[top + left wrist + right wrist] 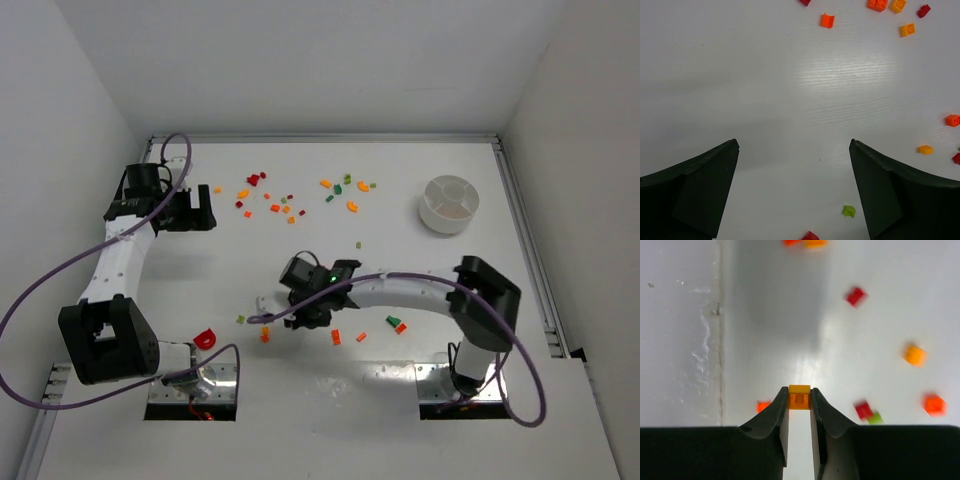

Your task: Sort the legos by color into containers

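Several red, orange, yellow and green legos (285,205) lie scattered across the back of the table. The round white divided dish (449,203) stands at the back right. My right gripper (312,315) is over the middle front of the table. In the right wrist view it (799,399) is shut on a small yellow-orange lego (799,397), pinched between the fingertips above the table. My left gripper (192,213) is at the back left, open wide and empty (794,145). It is just left of the scattered legos, with a green lego (849,211) by its right finger.
More loose legos lie near the right gripper: an orange one (336,337), a red and green pair (397,325), an orange one (265,335) and a green one (240,320). A red curved piece (205,338) lies by the left arm's base. Purple cables loop off both arms.
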Available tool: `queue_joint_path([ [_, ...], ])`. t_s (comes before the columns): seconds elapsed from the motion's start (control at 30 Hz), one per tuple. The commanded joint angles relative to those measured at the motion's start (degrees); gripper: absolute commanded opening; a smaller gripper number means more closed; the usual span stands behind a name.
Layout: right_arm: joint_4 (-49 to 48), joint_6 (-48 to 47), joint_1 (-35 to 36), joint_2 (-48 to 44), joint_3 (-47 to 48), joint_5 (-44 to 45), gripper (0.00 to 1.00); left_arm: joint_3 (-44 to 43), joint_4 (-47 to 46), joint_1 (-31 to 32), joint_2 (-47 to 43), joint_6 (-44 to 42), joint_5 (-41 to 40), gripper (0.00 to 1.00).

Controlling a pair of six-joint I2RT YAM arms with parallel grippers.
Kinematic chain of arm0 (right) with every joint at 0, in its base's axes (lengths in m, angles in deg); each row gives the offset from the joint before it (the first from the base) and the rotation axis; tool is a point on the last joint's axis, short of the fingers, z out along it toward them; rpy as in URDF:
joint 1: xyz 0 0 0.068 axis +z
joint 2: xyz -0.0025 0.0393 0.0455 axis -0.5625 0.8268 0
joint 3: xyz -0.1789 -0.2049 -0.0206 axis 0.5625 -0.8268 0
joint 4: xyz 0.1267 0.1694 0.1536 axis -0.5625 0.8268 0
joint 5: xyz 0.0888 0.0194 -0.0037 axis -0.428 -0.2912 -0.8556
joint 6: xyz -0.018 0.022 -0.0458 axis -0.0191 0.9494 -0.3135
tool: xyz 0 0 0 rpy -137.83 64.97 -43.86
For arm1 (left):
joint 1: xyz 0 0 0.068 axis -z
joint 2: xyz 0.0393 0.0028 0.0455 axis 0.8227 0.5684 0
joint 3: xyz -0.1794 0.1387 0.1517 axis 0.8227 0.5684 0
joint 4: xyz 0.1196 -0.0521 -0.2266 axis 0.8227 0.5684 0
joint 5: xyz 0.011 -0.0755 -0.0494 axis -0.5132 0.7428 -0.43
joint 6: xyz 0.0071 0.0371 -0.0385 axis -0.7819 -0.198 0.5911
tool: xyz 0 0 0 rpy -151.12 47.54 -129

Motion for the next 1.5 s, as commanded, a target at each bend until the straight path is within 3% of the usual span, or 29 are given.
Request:
queue_joint_path([
  [0.0,1.61,4.54,-4.56,-10.25,-0.06,0.99,0.07,-0.10,-1.49,-0.77,-0.84,-0.17,-0.14,0.99],
  [0.4,3.03,5.07,-42.70,-24.14,-4.28,2.66,0.06,-2.39,0.09,-0.77,-0.31,0.45,1.08,0.99],
  [0.57,3.63,6.65,-56.23,-23.44,-2.53,4.24,0.06,-2.91,0.09,-0.77,-0.31,0.97,1.70,0.99],
  [0.73,4.26,13.67,-64.76,-19.58,1.51,4.77,0.06,-3.53,0.09,-0.77,0.22,0.97,1.70,0.99],
  [1.07,3.03,17.11,-70.67,-13.60,6.43,10.48,0.04,-3.00,-0.44,-0.77,1.80,1.50,1.70,0.99],
  [1.47,-1.28,18.78,-72.96,-9.82,6.44,10.31,0.06,-2.48,-0.96,-0.77,1.80,1.50,1.70,0.99],
])
